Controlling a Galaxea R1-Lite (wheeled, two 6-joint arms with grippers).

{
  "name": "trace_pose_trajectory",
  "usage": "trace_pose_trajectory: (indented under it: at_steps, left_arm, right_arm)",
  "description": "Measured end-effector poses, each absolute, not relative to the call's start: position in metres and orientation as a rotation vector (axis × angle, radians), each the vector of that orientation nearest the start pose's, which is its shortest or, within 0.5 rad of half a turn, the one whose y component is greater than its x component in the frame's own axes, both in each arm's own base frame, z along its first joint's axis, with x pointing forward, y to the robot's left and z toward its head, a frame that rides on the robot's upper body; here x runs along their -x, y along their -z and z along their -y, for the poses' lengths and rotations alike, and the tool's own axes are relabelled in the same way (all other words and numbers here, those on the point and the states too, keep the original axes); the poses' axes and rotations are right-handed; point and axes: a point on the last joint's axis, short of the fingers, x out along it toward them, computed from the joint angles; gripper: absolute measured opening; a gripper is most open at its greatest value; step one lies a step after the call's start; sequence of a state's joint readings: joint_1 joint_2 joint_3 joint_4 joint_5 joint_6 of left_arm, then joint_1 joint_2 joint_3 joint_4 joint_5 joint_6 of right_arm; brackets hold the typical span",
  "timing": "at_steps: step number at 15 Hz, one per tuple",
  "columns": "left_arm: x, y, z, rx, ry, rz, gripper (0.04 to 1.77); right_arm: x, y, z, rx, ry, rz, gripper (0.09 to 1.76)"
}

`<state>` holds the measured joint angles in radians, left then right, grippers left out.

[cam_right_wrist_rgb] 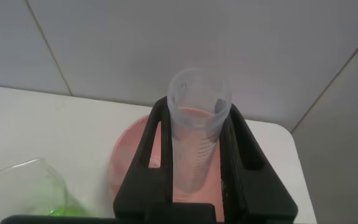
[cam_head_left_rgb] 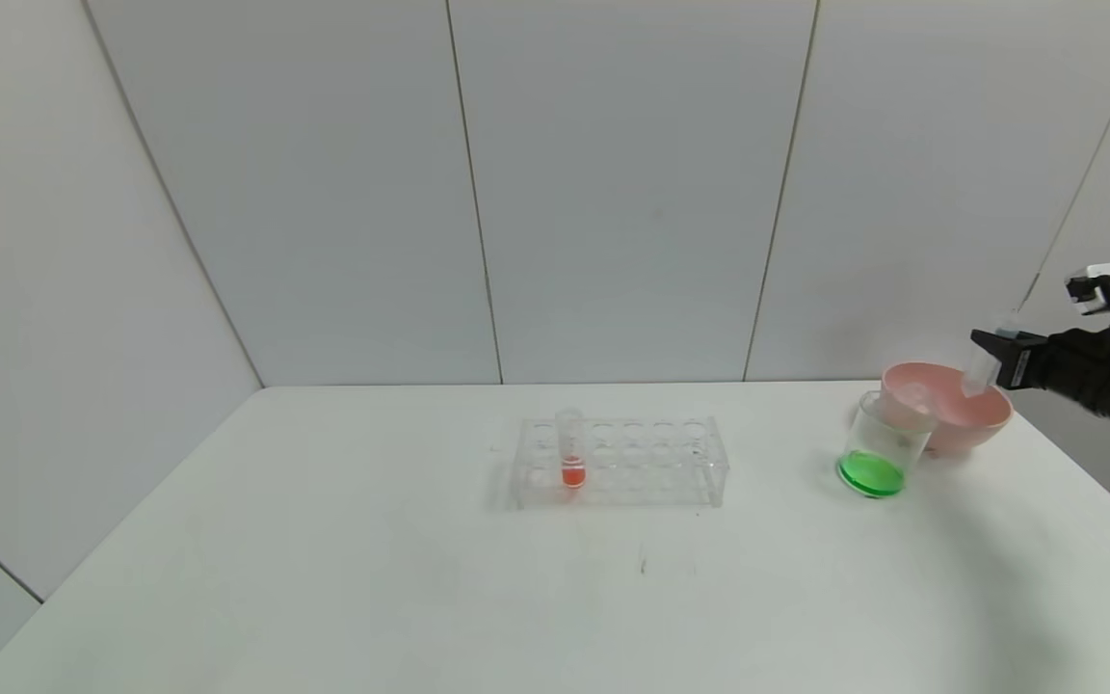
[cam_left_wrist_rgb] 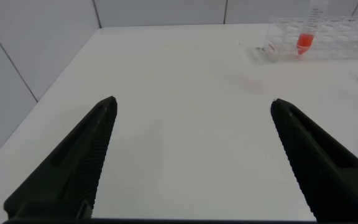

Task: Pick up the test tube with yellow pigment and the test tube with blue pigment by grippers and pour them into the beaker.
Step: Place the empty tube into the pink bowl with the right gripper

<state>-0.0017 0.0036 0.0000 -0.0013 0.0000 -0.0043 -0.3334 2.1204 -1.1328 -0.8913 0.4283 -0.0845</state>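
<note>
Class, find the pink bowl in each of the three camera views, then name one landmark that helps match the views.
Head view: the pink bowl sits on the table's far right, just behind the clear beaker of green liquid.
Left wrist view: not in it.
Right wrist view: the bowl lies beyond the right gripper, which holds an empty clear tube.
Shared landmark: the beaker.

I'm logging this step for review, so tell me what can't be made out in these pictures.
- Pink bowl: its contents; head view, its rim and the clear beaker of green liquid hide them.
- Right gripper, shut on an emptied clear test tube: which pigment it held.
- Left gripper, open: its arm, out of the head view.
- Clear rack with the orange-liquid tube: far holes cut off, left wrist view.
</note>
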Motion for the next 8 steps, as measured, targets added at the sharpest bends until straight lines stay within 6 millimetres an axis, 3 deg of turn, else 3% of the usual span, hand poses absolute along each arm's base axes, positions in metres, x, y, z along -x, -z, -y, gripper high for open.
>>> trace_pose_trajectory:
  at_steps: [4,8]
  left_arm:
    - [0.023,-0.076,0.000,0.004,0.002,-0.002,1.76]
    - [0.023,-0.076,0.000,0.004,0.002,-0.002,1.76]
  right_arm:
    - [-0.416,-0.118,0.131,0.041,-0.101,-0.111,0.49]
    - [-0.421,-0.112,0.132,0.038,-0.102,-0.117,0.94]
